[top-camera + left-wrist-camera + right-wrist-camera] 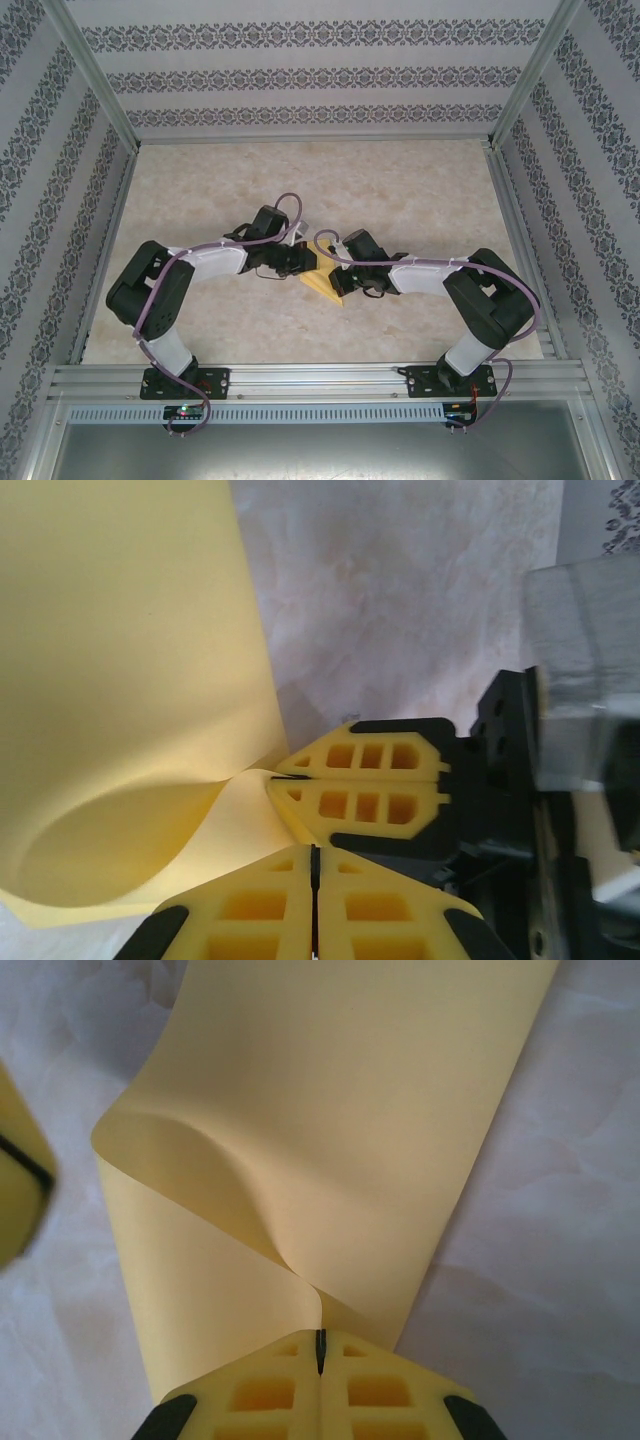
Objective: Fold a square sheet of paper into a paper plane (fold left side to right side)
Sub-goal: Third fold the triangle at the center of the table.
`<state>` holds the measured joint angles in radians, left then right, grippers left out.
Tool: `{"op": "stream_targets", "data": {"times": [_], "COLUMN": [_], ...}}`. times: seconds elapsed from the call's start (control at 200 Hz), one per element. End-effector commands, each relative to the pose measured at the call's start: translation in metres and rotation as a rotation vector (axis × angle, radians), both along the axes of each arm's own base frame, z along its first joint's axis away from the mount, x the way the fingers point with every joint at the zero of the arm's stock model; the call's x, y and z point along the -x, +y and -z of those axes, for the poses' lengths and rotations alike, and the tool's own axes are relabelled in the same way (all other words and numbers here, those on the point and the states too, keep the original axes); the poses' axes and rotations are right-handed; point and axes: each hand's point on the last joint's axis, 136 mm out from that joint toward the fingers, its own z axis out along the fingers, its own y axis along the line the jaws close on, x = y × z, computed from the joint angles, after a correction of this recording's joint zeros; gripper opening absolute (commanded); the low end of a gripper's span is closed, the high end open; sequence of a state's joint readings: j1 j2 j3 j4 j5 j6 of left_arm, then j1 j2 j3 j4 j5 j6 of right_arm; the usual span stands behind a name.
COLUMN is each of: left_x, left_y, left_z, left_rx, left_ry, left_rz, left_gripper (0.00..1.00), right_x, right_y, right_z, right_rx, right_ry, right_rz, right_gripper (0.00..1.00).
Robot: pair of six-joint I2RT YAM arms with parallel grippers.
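Note:
The square sheet of paper (325, 283) lies yellow at the table's middle, between both grippers. It is bent over on itself, with a curled upper layer (350, 1110) bulging above the lower one (120, 660). My right gripper (320, 1338) is shut on the sheet's near edge, where the curl runs into its tips; it comes in from the right (348, 283). In the left wrist view it (272, 777) pinches the paper's edge. My left gripper (315, 852) is shut just above it, tips beside the paper, with no paper seen between its pads. It reaches in from the left (300, 262).
The beige marbled table (400, 190) is walled by patterned panels and aluminium posts (95, 80). A metal rail (320, 375) runs along the near edge by the arm bases. Purple cables (290, 205) loop over both arms.

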<state>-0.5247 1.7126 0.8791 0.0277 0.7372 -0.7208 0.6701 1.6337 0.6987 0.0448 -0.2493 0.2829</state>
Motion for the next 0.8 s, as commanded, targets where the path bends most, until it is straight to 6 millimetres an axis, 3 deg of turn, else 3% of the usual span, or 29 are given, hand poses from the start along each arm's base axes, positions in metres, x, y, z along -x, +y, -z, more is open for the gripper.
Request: {"op": "stream_targets", "data": {"times": [0.0, 0.335, 0.799], "left_x": [0.001, 0.015, 0.024], "left_y": [-0.009, 0.001, 0.017], "left_z": [0.006, 0.036, 0.063], "left_rx": [0.015, -0.043, -0.149], "left_ry": [-0.004, 0.024, 0.062], "left_rz": [0.017, 0.019, 0.006], "left_gripper": [0.09, 0.08, 0.07], "right_x": [0.018, 0.019, 0.018], "right_y": [-0.010, -0.011, -0.011], "right_z": [0.019, 0.021, 0.017], "right_rx": [0.075, 0.084, 0.079], "right_ry": [0.079, 0.087, 0.080], "right_rz": [-0.018, -0.022, -0.020], "right_gripper": [0.00, 0.00, 0.00]}}
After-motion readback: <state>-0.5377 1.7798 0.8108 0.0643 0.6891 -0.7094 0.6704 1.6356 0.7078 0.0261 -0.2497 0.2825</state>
